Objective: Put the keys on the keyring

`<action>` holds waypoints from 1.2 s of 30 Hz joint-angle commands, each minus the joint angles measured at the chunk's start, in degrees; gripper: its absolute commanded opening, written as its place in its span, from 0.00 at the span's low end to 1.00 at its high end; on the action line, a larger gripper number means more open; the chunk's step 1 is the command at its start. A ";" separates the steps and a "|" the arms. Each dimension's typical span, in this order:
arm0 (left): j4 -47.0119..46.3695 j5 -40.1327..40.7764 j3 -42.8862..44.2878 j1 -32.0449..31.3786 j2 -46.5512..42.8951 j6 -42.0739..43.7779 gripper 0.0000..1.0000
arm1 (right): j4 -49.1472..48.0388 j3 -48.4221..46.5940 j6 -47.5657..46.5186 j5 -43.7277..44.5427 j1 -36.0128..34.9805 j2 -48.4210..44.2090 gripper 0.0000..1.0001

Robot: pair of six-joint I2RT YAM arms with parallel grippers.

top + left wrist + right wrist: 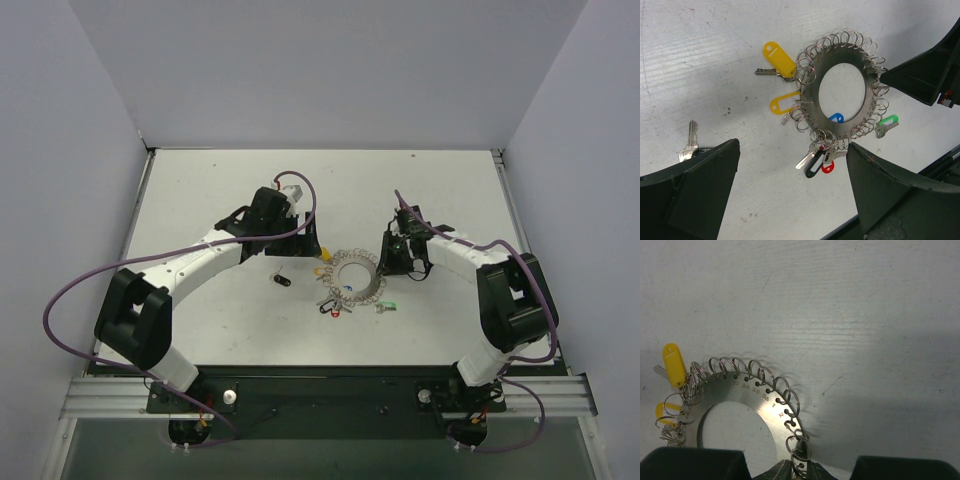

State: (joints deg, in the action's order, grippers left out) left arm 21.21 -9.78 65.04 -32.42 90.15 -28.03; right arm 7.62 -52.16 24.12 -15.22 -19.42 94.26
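The keyring (372,292) is a flat silvery hoop rimmed with small wire loops, lying mid-table; it also shows in the left wrist view (826,65) and the right wrist view (760,401). Keys with yellow (779,59), blue (836,118), green (888,121), black (814,166) and red (828,168) heads hang on its loops. One loose key (689,145) lies apart to the left, also in the top view (281,279). My right gripper (800,474) is part open around a small loop at the ring's rim. My left gripper (792,200) is open and empty, just left of the ring.
The white table (220,320) has raised edges and grey walls around it. My right gripper's dark body (925,70) sits against the ring's far side in the left wrist view. Purple cables loop off both arms.
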 commanded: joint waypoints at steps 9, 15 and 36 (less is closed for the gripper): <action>-1.09 0.29 0.79 0.34 -1.38 0.43 0.98 | 2.93 -2.07 -0.04 4.94 -1.85 0.75 0.22; -1.26 0.11 0.62 0.34 -1.20 0.43 0.97 | 3.28 -2.33 0.40 6.52 -2.11 1.37 0.22; -1.52 0.55 -0.52 0.52 -2.78 0.70 0.98 | 1.44 -1.72 -0.04 7.75 -3.26 -4.07 0.00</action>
State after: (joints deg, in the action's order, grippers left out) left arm 21.21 -9.61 64.29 -32.40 90.00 -28.01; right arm 8.40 -53.60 24.34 -8.78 -22.24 95.31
